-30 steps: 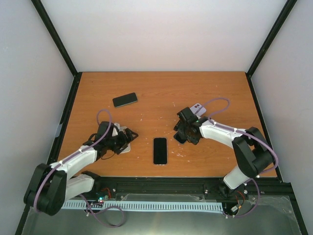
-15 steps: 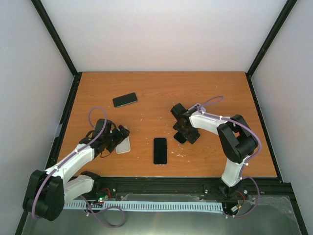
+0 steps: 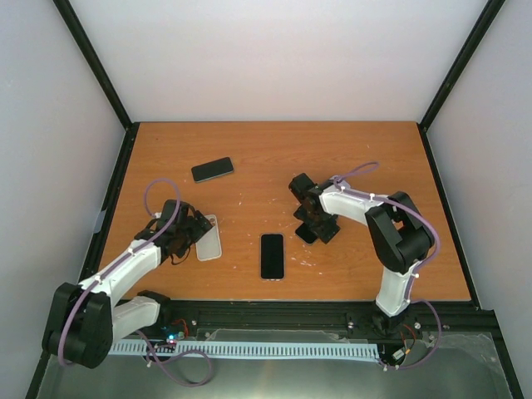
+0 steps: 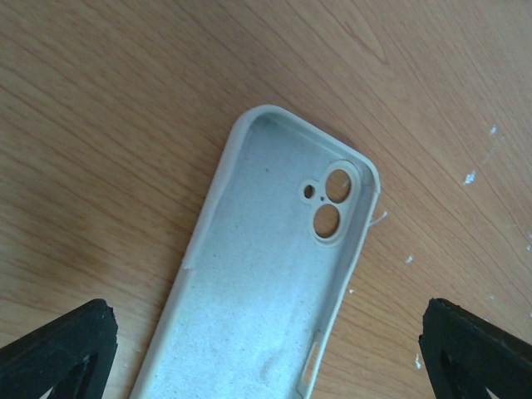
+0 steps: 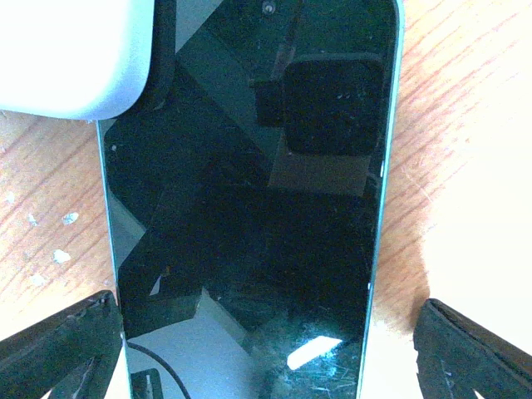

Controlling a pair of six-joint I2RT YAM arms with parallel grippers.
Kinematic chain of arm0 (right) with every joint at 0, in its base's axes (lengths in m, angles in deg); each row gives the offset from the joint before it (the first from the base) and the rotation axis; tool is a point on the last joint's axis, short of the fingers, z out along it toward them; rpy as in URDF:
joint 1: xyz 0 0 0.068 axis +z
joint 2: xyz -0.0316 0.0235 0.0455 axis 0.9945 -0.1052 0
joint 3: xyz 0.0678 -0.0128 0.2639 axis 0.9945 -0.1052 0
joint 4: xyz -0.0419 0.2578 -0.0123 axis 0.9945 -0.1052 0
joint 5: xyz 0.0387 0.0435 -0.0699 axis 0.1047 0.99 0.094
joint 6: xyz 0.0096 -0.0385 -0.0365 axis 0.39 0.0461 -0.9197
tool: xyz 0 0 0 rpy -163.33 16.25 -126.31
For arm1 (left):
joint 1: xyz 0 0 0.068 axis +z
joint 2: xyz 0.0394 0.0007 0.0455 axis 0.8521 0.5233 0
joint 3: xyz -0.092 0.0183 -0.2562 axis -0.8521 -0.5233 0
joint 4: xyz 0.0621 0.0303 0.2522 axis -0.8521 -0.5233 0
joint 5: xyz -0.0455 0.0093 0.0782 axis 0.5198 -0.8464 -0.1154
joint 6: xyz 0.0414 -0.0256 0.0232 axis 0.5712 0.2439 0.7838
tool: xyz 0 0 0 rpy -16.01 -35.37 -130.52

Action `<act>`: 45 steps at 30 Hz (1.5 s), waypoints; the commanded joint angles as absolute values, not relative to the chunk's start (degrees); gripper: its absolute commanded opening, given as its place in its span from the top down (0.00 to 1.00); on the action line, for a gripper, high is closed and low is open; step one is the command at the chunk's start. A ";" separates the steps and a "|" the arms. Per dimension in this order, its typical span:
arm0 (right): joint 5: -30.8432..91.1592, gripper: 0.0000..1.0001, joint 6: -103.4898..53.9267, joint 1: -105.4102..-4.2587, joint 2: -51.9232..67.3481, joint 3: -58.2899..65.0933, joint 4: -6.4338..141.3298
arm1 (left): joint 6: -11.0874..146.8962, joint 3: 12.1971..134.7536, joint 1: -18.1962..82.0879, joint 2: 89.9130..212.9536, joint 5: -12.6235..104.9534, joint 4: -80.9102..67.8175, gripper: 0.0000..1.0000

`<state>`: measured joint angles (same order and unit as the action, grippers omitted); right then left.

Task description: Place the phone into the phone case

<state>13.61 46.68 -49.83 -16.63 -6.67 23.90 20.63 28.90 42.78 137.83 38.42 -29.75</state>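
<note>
The pale grey phone case (image 4: 274,274) lies flat on the table, open side up, with its camera cut-out at the far end. It shows in the top view (image 3: 209,238) at the left. My left gripper (image 4: 266,366) is open, with its fingers on either side of the case and apart from it. It shows in the top view (image 3: 191,233) just left of the case. A black-screened phone (image 5: 249,208) lies face up between the open fingers of my right gripper (image 5: 266,366). In the top view my right gripper (image 3: 314,219) covers most of that phone.
A second black phone (image 3: 272,255) lies near the front centre. A third phone (image 3: 212,169) lies at the back left. A pale rounded object (image 5: 75,50) overlaps the far left corner of the phone under my right gripper. Black frame posts stand at the table's corners.
The case, partly covered by my left gripper a second ago, now lies flat and free, and that gripper has drawn back left. My right gripper has turned and come lower over its phone.
</note>
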 commanded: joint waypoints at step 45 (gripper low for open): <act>16.97 0.34 26.88 -46.95 9.73 -38.55 34.80 | 26.09 29.63 36.65 155.30 46.52 -20.70 0.67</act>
